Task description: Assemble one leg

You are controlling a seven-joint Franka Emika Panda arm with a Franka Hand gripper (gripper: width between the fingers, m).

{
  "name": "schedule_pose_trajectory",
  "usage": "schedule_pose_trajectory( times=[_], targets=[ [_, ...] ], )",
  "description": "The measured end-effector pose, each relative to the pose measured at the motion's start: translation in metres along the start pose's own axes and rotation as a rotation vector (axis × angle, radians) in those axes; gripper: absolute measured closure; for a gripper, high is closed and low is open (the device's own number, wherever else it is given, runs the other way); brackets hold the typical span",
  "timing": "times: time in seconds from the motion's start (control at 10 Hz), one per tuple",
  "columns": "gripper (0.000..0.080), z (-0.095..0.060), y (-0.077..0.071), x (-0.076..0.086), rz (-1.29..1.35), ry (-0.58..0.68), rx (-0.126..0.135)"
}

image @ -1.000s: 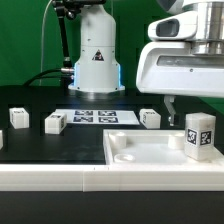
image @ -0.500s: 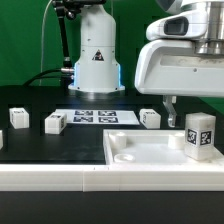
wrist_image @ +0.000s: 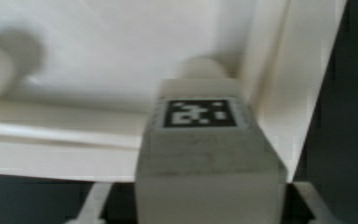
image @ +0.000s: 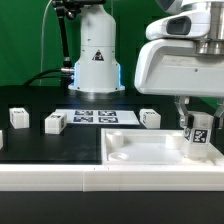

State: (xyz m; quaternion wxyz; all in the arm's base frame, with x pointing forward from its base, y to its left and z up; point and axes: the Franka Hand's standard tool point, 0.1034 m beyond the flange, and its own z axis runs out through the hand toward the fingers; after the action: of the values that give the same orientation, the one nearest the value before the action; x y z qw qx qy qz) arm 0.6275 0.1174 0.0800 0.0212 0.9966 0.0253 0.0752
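Observation:
A leg point(image: 200, 138), a small white post with a square tag on its face, stands on the large white panel point(image: 140, 152) at the exterior view's right. My gripper point(image: 198, 122) has come down over it, with one finger on each side of its upper part. In the wrist view the leg point(wrist_image: 206, 150) fills the middle between my gripper's point(wrist_image: 202, 205) fingers. The jaws are closing on the leg. The leg's foot is hidden in the wrist view.
Four more small white tagged blocks point(image: 17, 117) point(image: 54, 123) point(image: 150, 118) stand on the black table. The marker board point(image: 95, 117) lies behind them. The arm's white base point(image: 95, 60) stands at the back. The panel has rounded recesses point(image: 120, 140).
My gripper has stayed where it was, and its jaws have closed partway around the leg. The leg stays in the same place on the panel.

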Motion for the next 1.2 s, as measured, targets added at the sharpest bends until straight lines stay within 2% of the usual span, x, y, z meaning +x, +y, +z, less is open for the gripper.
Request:
schedule_pose_trajectory(
  times=[0.2,0.4,0.7,1.2],
  targets=[
    [0.0509,0.0005,-0.0001,-0.0002,0.043,-0.001,0.000],
    [0.0509,0.0021,-0.0037,-0.0014,0.331,-0.001,0.000],
    [0.0509,0.0033,0.0000,-0.0015,0.667,-0.002,0.003],
    [0.0508,0.0048,0.0050,-0.0043,1.279,-0.015,-0.017]
  ],
)
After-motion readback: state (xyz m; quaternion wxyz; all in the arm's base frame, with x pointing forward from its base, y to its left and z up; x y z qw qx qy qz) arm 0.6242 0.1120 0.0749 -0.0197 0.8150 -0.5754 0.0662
